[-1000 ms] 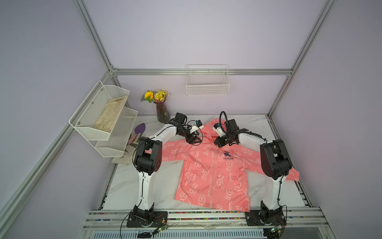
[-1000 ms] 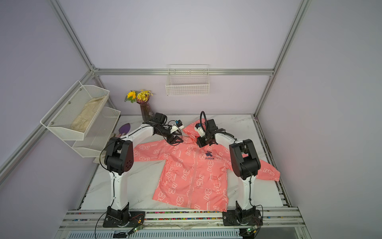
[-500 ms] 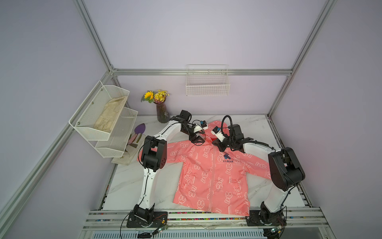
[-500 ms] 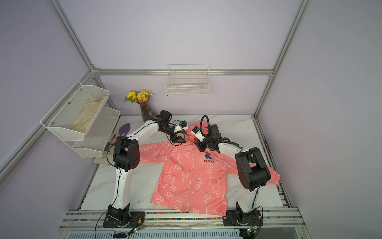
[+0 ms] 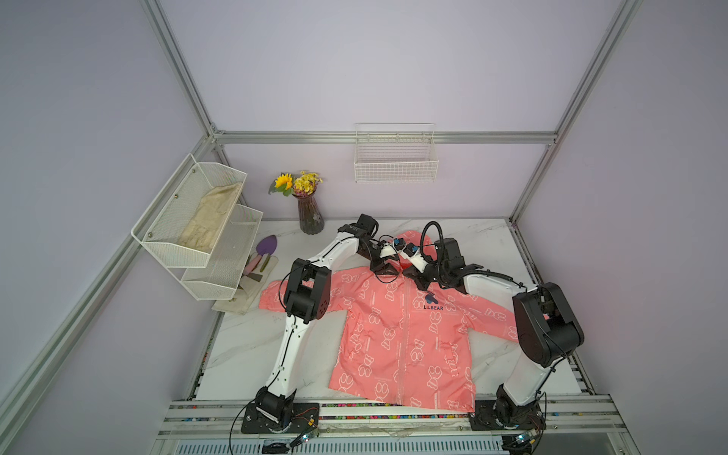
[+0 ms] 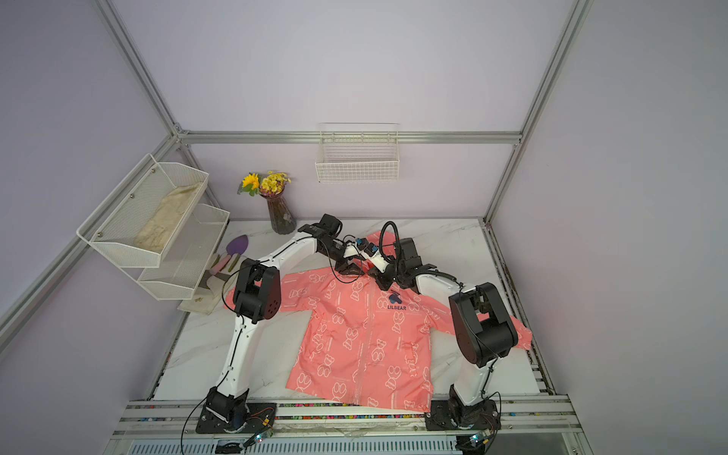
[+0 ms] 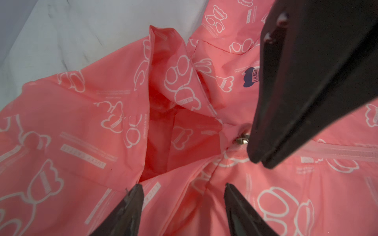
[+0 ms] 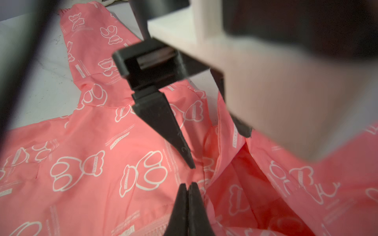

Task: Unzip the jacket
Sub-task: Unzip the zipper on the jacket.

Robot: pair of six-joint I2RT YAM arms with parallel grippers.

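The left gripper (image 5: 384,271) and right gripper (image 5: 416,280) crowd close together over the jacket (image 5: 402,342) collar, the vase (image 5: 311,216) and mesh rack (image 5: 205,252) hem the far left, and bare table (image 5: 482,238) lies open far right.

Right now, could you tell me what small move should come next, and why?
Probably close the left tool on the collar fold it straddles: the jacket is zipped, and the shut right tool sits at the zipper pull, needing an anchor.

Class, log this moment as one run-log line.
jacket: zipped, pull at collar | left hand: open, astride collar fold | right hand: shut, tips beside pull, grip unclear
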